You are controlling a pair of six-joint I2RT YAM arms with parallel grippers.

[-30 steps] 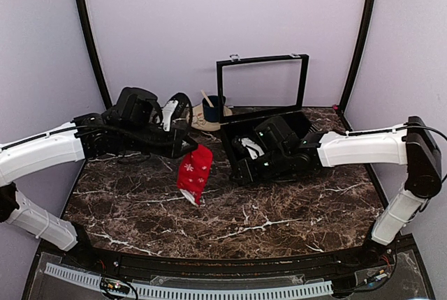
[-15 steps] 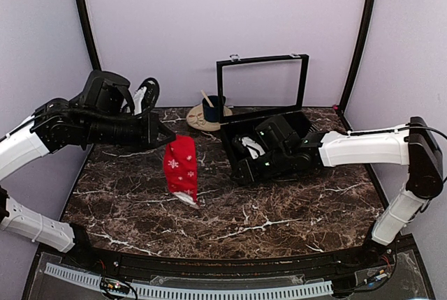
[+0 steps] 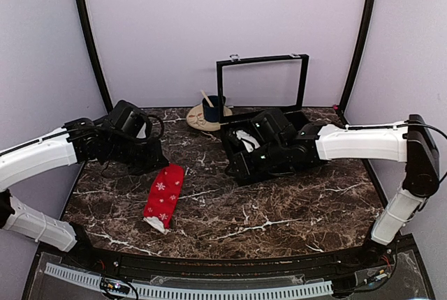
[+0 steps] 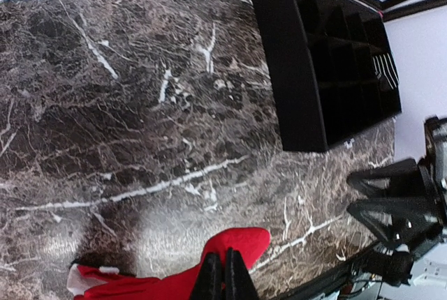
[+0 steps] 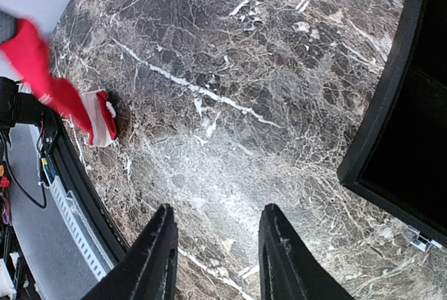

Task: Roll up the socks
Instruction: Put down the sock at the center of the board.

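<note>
1. Red sock (image 3: 164, 195), white snowflake marks: hanging from the left gripper, its lower end at the marble table (image 3: 293, 216), at about 8 o'clock from the table's centre. The white end is turned toward 6 o'clock.
2. Left gripper (image 4: 223, 259): fingers pressed together on the sock's 12 o'clock end.
3. Right gripper (image 5: 218, 209): fingers set partly apart, nothing held between them. It is held over the table just beside the black box (image 4: 293, 84).
4. Black box: divided inside, lid raised, at 1 o'clock.
5. Dark blue mug (image 3: 211, 109): placed on a beige saucer (image 3: 198, 120) at 12 o'clock, beside the box.
</note>
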